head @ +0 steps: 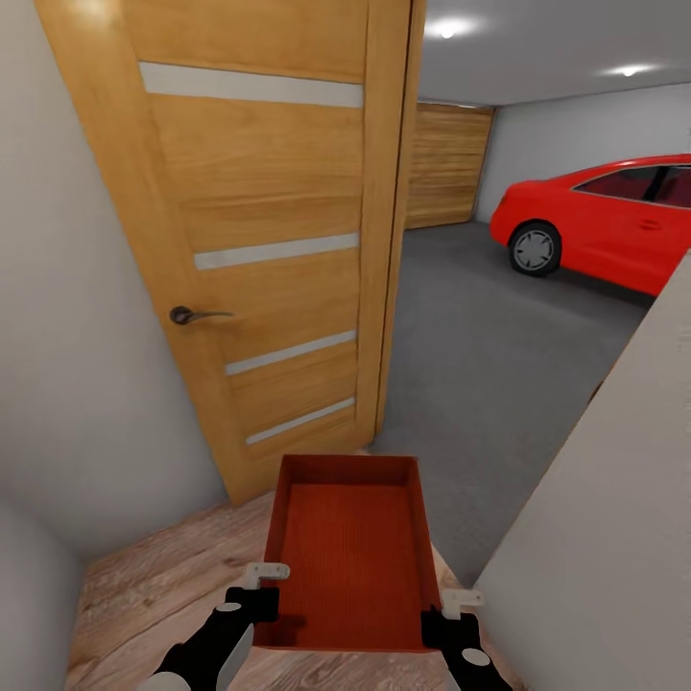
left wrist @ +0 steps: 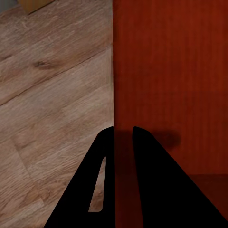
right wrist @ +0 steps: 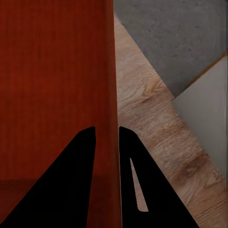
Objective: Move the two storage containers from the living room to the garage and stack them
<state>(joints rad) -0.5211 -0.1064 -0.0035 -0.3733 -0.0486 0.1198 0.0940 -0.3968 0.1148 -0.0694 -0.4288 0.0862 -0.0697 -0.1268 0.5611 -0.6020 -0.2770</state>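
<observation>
One orange-red storage container point(head: 350, 557) hangs level in front of me, open side up and empty, over light wood planks at a doorway. My left gripper point(head: 257, 587) is shut on its left wall; the left wrist view shows the gripper point(left wrist: 123, 130) straddling that wall of the container point(left wrist: 171, 71). My right gripper point(head: 451, 614) is shut on the right wall, as seen in the right wrist view, gripper point(right wrist: 107, 129) on container point(right wrist: 52, 85). Past the doorway lies the garage with its dark grey concrete floor point(head: 480, 355).
An open wooden door point(head: 278, 240) with a metal handle point(head: 187, 315) stands at my left. A white wall corner point(head: 595, 537) juts in close at the right. A red car point(head: 614, 221) is parked at the garage's far right, beside a plank door point(head: 446, 163).
</observation>
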